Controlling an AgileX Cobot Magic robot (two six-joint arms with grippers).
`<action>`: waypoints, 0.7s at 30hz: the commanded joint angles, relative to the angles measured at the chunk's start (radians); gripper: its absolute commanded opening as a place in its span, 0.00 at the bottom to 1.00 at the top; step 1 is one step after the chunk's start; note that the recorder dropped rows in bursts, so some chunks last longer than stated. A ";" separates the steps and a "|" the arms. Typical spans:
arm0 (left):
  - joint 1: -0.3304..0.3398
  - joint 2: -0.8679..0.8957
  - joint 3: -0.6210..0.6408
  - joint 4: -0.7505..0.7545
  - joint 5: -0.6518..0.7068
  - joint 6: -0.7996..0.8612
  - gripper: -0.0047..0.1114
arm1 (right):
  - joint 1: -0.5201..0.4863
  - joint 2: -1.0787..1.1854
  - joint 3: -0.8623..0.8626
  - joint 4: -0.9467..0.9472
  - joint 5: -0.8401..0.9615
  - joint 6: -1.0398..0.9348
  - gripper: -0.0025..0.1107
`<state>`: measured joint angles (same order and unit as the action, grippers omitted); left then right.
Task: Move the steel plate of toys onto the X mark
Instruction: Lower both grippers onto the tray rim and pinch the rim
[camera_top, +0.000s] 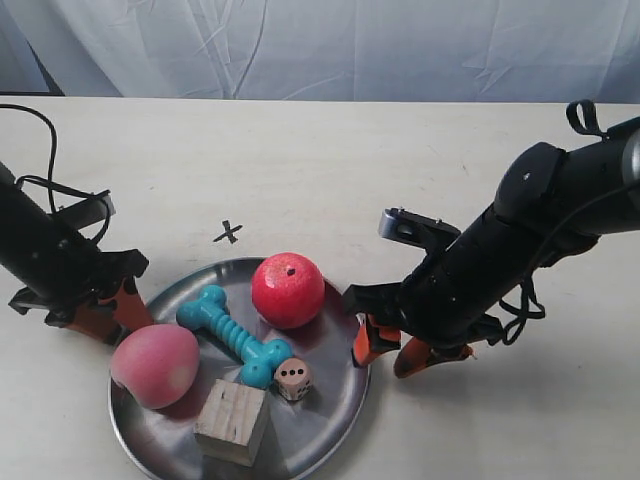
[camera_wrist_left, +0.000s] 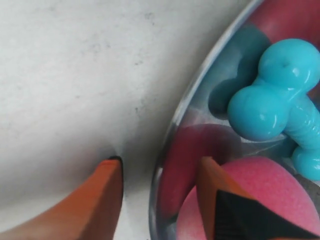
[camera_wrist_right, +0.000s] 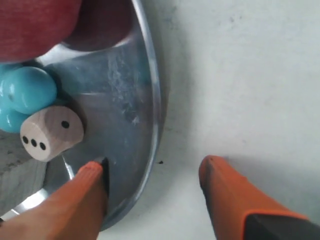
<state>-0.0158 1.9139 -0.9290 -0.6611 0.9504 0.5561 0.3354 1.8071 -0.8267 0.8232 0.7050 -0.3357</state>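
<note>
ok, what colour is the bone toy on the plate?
Teal. The bone shows best in the exterior view.

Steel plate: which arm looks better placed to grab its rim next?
Probably right: the open right gripper straddles the steel plate rim over bare metal. The left gripper straddles it too, but the peach crowds its inner finger.

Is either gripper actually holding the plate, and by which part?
Nothing is clamped. The left gripper and the right gripper are open, each straddling the rim of the steel plate, on opposite sides.
</note>
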 joint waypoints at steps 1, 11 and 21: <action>-0.006 0.001 0.002 -0.011 -0.013 0.004 0.43 | 0.015 0.000 0.004 0.015 -0.026 -0.006 0.51; -0.006 0.001 0.002 -0.011 -0.014 0.004 0.43 | 0.075 0.000 0.004 0.022 -0.097 0.007 0.51; -0.006 0.001 0.002 -0.014 -0.014 0.006 0.43 | 0.075 0.012 0.004 0.049 -0.114 0.024 0.51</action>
<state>-0.0158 1.9139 -0.9290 -0.6714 0.9426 0.5575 0.4078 1.8089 -0.8267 0.8590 0.5993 -0.3110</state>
